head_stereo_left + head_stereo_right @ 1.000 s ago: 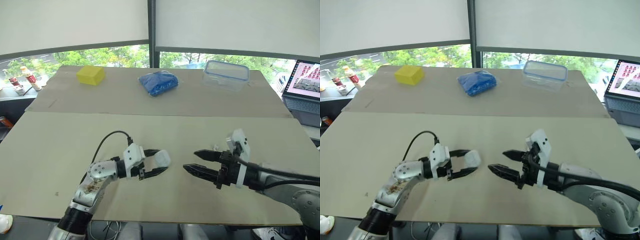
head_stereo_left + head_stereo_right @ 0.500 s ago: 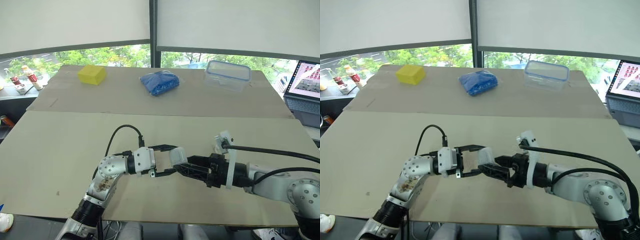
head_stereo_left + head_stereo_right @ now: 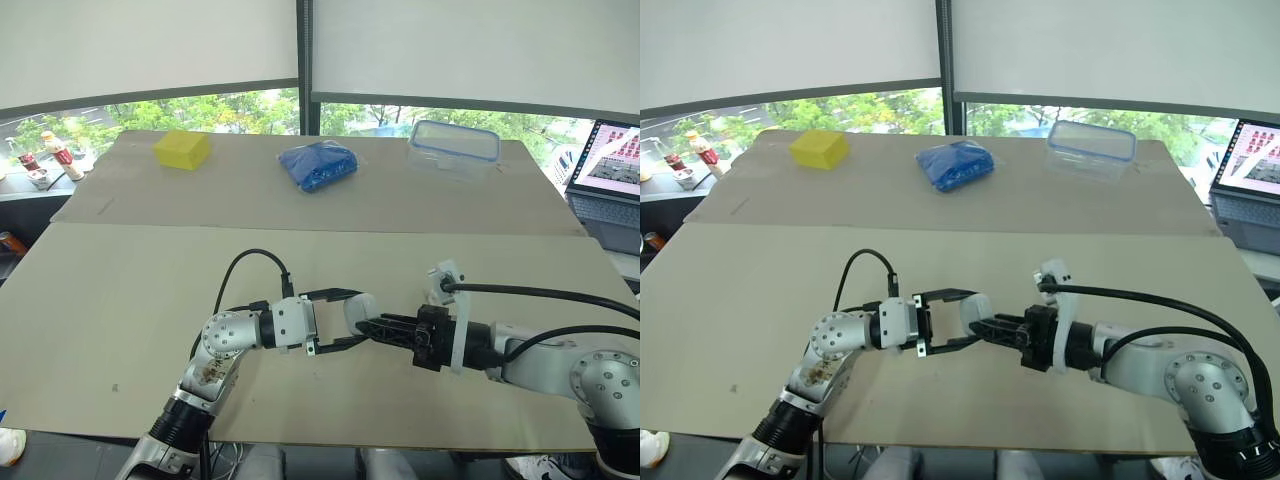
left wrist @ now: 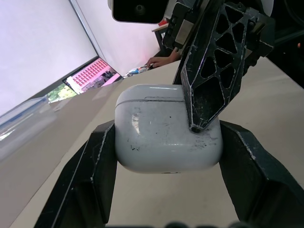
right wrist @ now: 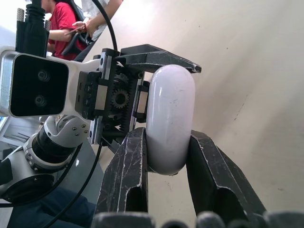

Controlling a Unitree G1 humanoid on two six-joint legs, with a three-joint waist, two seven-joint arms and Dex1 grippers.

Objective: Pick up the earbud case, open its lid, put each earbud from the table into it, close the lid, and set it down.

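The white earbud case point(image 3: 357, 307) hangs just above the tan table point(image 3: 120, 290), lid closed, near the front middle. My left gripper point(image 3: 352, 318) is shut on it, one black finger point(image 4: 101, 159) on each end of the case point(image 4: 152, 137). From the right, my right gripper point(image 3: 373, 327) has come in and is shut on the same case point(image 5: 170, 114). Its two fingers point(image 5: 134, 166) press the case's broad faces. In the left wrist view, one right finger point(image 4: 209, 71) lies across the front of the case.
At the table's far side sit a yellow block point(image 3: 182, 149), a blue bag point(image 3: 318, 165) and a clear lidded container point(image 3: 452, 148). An open laptop point(image 3: 605, 170) stands off the right edge. Small bottles point(image 3: 58, 154) stand far left.
My left arm carried the case toward the middle. My right gripper moved left to meet it and went from wide open to shut on the case.
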